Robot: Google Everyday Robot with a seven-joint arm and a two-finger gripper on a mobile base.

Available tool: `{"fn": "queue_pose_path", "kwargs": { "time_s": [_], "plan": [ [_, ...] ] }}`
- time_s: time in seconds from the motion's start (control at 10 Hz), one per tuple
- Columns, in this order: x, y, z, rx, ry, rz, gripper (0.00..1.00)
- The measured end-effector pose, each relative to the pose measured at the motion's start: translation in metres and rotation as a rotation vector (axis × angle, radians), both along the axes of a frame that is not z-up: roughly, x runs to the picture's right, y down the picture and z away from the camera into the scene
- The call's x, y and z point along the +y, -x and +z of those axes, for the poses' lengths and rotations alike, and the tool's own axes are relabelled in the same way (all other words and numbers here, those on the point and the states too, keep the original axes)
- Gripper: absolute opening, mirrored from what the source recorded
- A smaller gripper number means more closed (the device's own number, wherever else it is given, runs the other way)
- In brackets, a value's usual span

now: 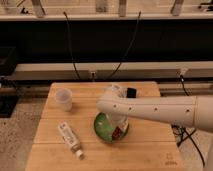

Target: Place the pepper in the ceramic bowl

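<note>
The green ceramic bowl (102, 127) sits on the wooden table (150, 145), near its middle. My white arm reaches in from the right and ends over the bowl's right half. The gripper (118, 130) points down into the bowl, hiding its back rim. A small dark red bit, the pepper (115, 133), shows at the gripper's tip, low over the bowl's inside. I cannot tell whether it is held or resting in the bowl.
A translucent white cup (64, 99) stands at the table's back left. A white tube (69, 139) lies at the front left. A small black rectangular object (131, 93) sits at the back, behind the arm. Cables hang behind the table.
</note>
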State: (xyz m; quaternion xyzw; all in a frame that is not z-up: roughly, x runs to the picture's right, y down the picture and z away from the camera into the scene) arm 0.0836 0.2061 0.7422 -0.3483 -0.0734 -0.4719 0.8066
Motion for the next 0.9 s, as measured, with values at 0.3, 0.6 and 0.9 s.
{"fn": "queue_pose_path", "kwargs": {
  "time_s": [0.3, 0.6, 0.9],
  "plan": [
    [-0.0004, 0.0004, -0.0001, -0.002, 0.001, -0.003, 0.48],
    [-0.0005, 0.0005, 0.0000, -0.003, 0.002, -0.006, 0.32],
    [-0.0006, 0.0008, -0.0001, -0.006, 0.004, -0.009, 0.31]
  ]
}}
